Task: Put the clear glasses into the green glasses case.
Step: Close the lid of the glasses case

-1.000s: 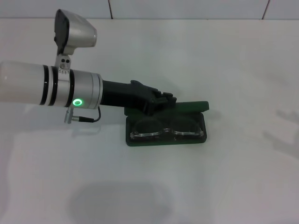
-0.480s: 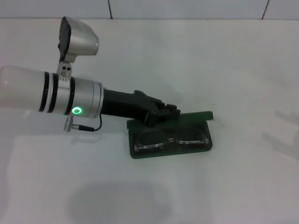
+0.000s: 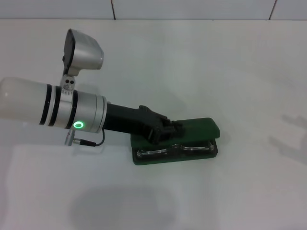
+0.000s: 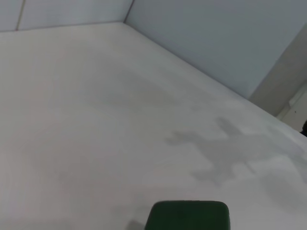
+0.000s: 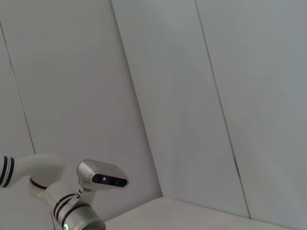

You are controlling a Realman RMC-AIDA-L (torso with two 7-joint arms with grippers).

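Note:
The green glasses case (image 3: 144,160) lies on the white table a little right of centre in the head view. Its lid (image 3: 199,127) is tipped down low over the base, leaving a narrow gap at the front. Through that gap the clear glasses (image 3: 173,151) show, lying inside on the lining. My left gripper (image 3: 169,132) reaches in from the left, its black fingers shut and resting on the lid's near-left part. A corner of the green case (image 4: 188,216) shows in the left wrist view. My right gripper is out of view.
The white table (image 3: 230,62) spreads around the case on all sides, with a tiled wall along its far edge. The right wrist view looks at wall panels and catches my left arm (image 5: 81,201) low down.
The lid has swung down from half open to nearly flat over the glasses. My left gripper has moved with it, slightly right and toward me, and the case has slid a little the same way.

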